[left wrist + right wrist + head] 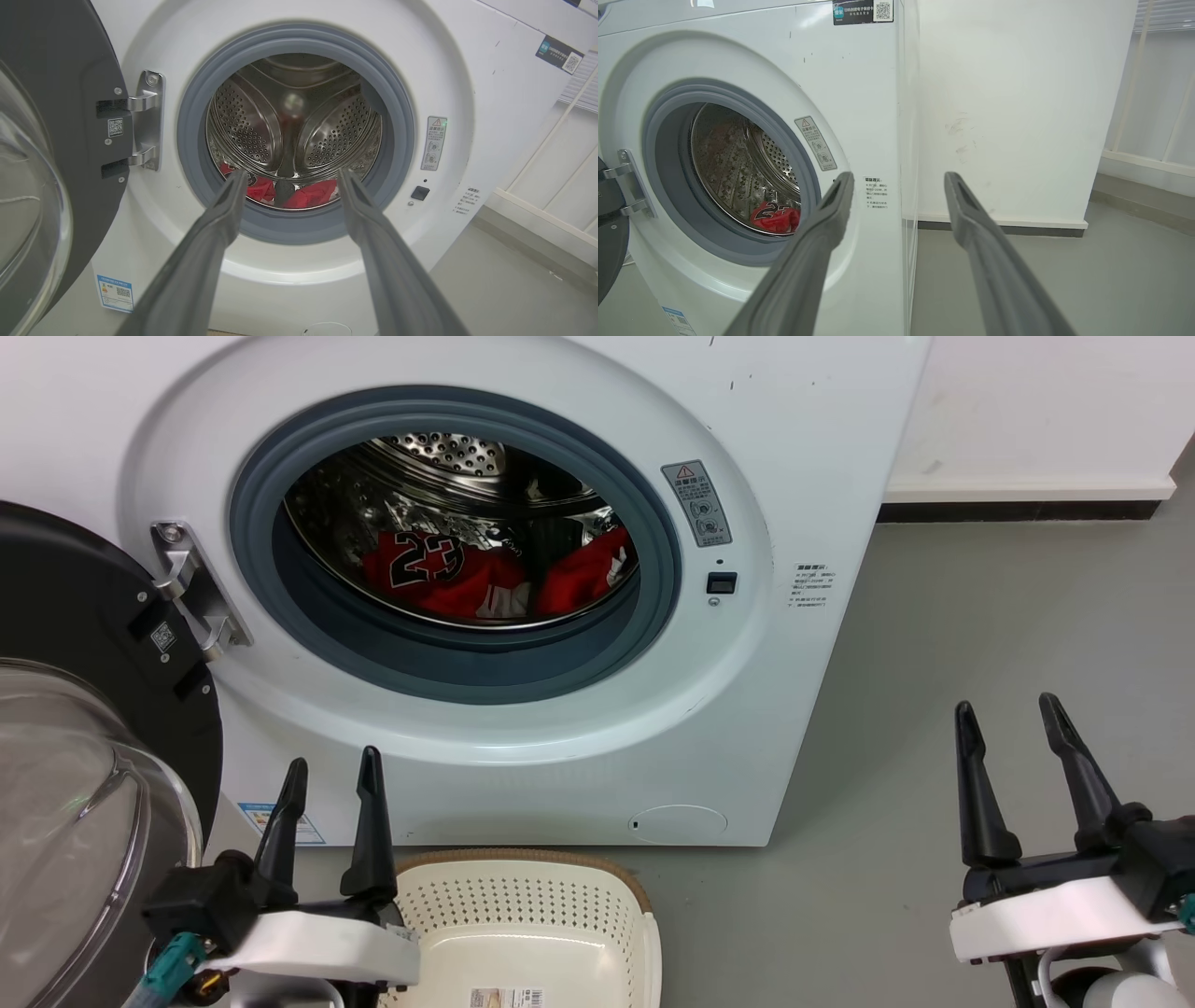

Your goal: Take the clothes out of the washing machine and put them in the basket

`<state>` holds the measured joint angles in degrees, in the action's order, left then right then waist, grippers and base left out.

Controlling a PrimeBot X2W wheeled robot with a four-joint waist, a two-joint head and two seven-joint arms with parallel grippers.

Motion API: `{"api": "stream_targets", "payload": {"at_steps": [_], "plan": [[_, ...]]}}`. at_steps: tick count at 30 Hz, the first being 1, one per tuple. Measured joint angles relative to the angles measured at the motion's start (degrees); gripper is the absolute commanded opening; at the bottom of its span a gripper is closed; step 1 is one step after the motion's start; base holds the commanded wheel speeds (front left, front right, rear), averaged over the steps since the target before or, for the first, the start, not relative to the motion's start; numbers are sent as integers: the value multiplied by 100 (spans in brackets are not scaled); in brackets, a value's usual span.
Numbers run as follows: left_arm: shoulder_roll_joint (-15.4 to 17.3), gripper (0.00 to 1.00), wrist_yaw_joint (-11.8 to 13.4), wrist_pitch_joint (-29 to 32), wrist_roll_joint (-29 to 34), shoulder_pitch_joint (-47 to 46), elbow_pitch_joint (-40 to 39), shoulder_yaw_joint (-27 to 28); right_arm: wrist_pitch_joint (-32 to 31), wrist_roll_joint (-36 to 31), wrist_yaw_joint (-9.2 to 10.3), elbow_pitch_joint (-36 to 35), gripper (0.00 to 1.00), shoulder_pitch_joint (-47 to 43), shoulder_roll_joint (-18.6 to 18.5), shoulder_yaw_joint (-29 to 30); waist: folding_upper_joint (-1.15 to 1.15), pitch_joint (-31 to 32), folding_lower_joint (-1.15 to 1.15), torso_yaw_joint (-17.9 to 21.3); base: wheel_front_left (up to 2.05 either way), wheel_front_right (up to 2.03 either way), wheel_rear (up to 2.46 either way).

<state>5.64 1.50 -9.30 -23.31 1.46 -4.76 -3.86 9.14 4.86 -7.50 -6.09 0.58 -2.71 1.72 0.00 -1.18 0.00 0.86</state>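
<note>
Left gripper (pixel 334 758) and right gripper (pixel 1005 703) stand spread, empty; steer the left to the clothes (pixel 439 581) at upper centre; pinch deep.

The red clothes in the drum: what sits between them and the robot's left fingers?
Left wrist view: only air and the grey gasket lip before the clothes; the door is swung aside.
</note>
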Motion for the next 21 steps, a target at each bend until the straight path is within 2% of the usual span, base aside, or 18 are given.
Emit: {"api": "stream_targets", "payload": {"at_steps": [21], "plan": [[371, 100, 662, -265, 1087, 42, 208, -688, 281, -1099, 0, 168, 100, -114, -2, -211, 0, 10, 0, 40, 0, 0, 0]]}}
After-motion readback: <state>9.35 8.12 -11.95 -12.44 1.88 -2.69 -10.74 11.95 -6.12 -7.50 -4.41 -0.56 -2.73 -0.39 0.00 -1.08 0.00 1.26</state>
